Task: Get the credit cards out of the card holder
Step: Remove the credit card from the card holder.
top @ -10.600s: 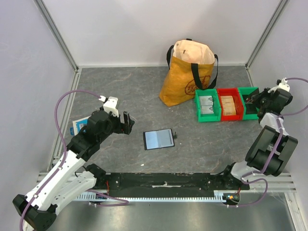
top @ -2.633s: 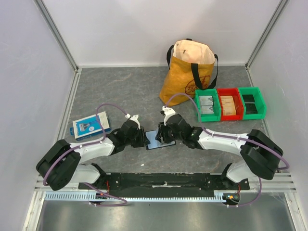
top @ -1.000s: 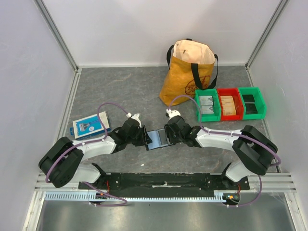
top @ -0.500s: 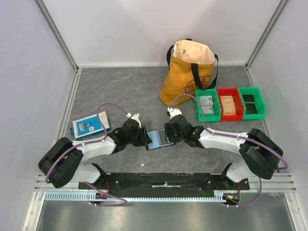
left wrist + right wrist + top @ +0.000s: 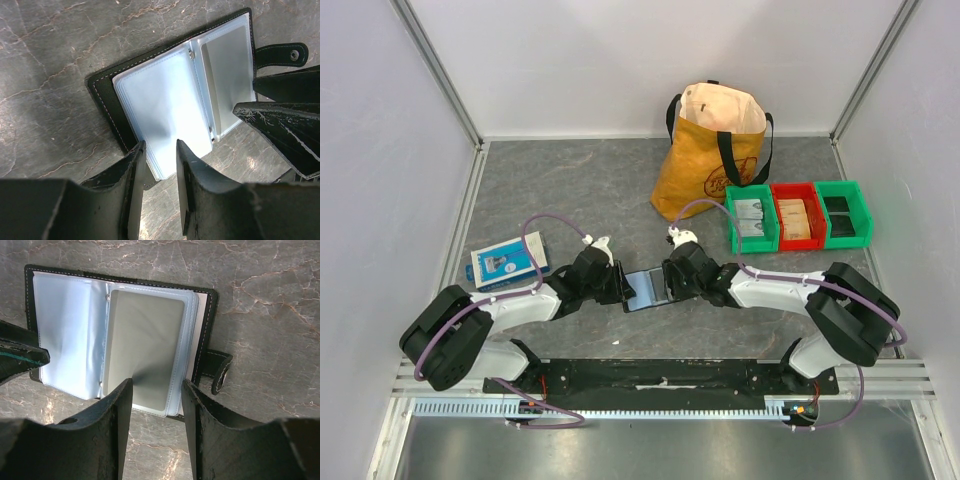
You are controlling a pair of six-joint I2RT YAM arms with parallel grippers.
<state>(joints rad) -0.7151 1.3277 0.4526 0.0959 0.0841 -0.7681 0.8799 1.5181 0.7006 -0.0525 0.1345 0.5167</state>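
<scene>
A blue-and-white box (image 5: 507,262) lies left of the left hand (image 5: 623,285). Beyond the right hand (image 5: 665,283) stand a yellow bag (image 5: 705,160) and three bins (image 5: 773,215), possibly holding cards.

L tool (image 5: 161,147), R tool (image 5: 157,385): low, jaws apart.

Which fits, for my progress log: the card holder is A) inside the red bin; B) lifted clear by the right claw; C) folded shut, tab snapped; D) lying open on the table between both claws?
D: the card holder lies spread open on the table, clear sleeves up, with the left claw and right claw at opposite ends.
</scene>
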